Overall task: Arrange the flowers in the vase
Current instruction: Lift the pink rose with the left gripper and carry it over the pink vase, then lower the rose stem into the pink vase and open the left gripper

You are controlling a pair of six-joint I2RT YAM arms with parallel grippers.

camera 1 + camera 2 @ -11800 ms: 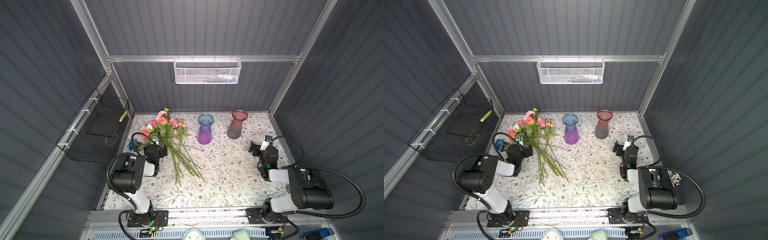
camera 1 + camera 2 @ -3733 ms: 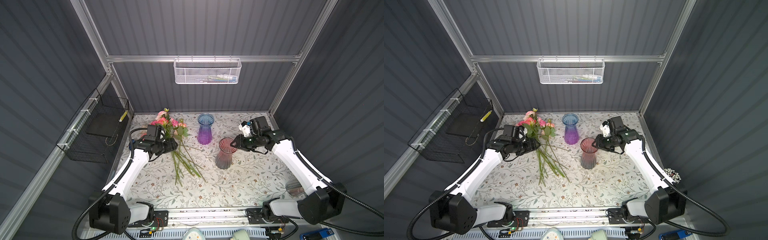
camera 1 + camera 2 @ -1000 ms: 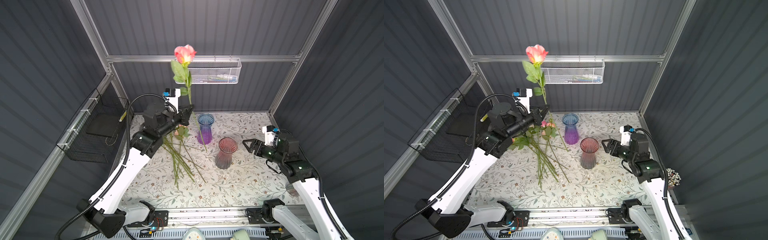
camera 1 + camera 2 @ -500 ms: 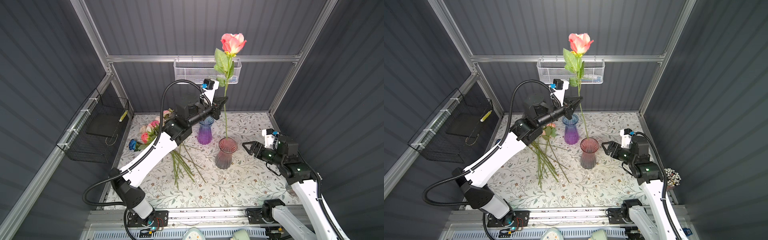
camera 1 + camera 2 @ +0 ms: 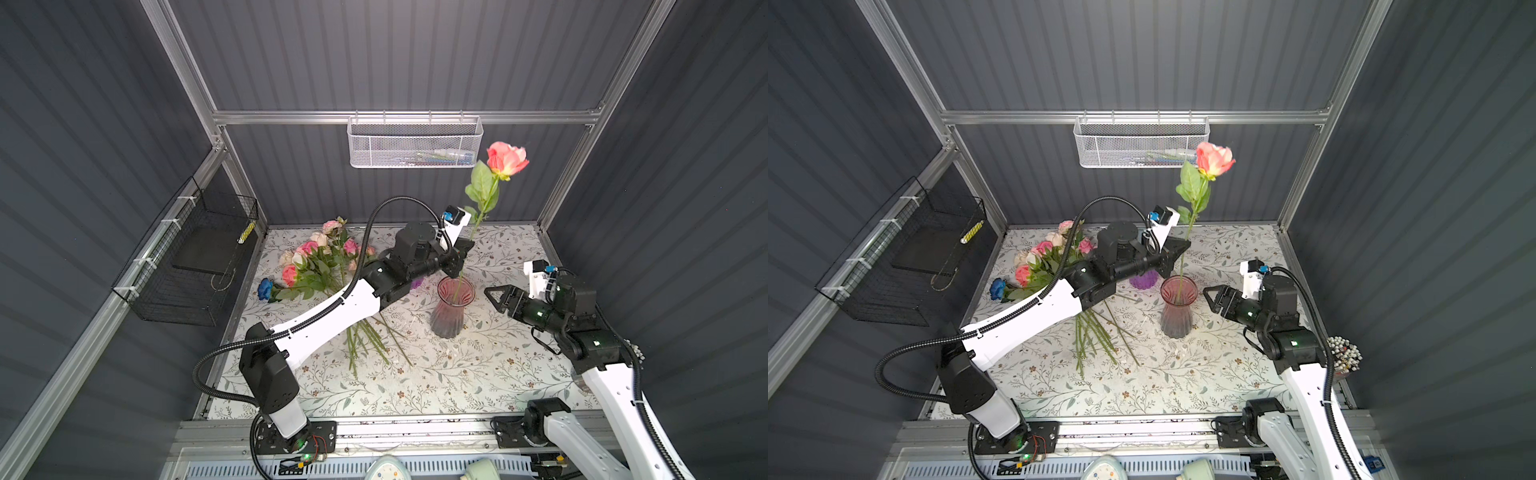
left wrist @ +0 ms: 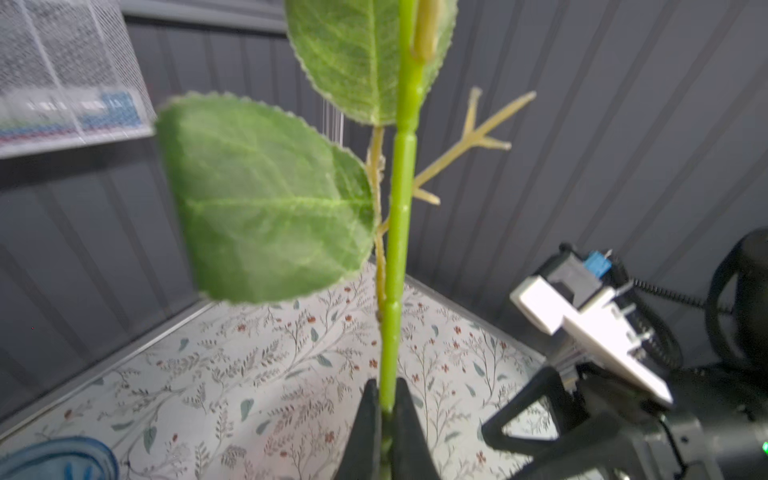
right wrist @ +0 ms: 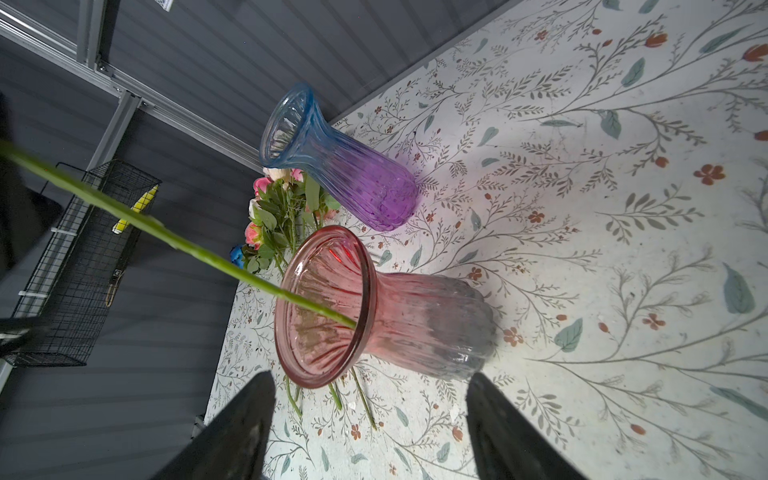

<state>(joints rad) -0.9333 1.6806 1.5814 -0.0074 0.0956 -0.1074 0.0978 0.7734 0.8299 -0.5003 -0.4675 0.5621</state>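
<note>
Along the front: floral-print tabletop (image 5: 415, 386), bare at the near edge. At right, black right hand (image 5: 492, 300), fingers spread wide and empty, just beside a ribbed pink glass vase (image 5: 451, 311), not touching it. Vase upright, right of the tabletop's middle, with a green stem tip dipped inside its mouth. Above the vase, black left hand (image 5: 463, 253) pinched tight on the stem of 1 long coral-pink artificial rose (image 5: 482, 189), held nearly upright, bloom high in the air. Further left, lying flat, a loose bunch of pink, cream and coral roses (image 5: 320, 262) plus 1 deep blue rose (image 5: 264, 288), stems toward the front. Behind the left arm, partly hidden, a blue-to-purple glass vase (image 7: 340, 166). On the back wall, a white wire mesh basket (image 5: 415, 143).
</note>
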